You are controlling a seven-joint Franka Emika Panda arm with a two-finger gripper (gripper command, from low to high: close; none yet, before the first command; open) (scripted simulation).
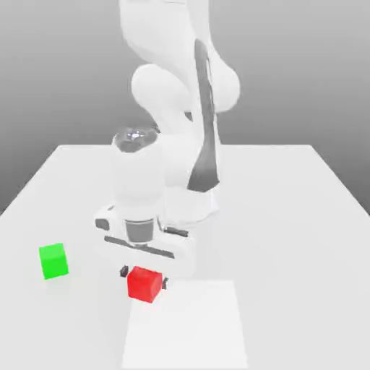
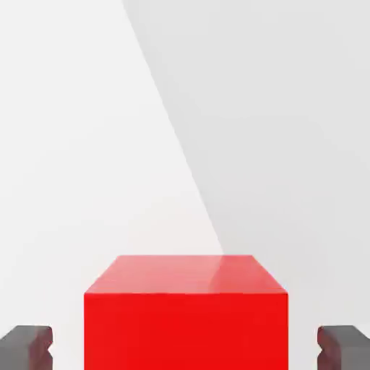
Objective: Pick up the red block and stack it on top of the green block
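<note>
Gripper (image 1: 144,277) is seen low over the table (image 1: 289,217), its two dark fingertips (image 2: 26,345) standing either side of the red block (image 1: 144,284). Small gaps are visible between pads and block faces in the hand view, so the jaws are read as open wide around the block and not yet pressing it.

Red block: judged rigid, light, smooth-faced; flat parallel sides suit a pinch low and centred. Slip is thought possible if gripped near the top edge.

Green block (image 1: 53,261) is found well apart, toward the exterior view's left, resting on the table. Bare surface lies between the two. Table edges are far enough off; a lift and sideways carry looks unobstructed.
</note>
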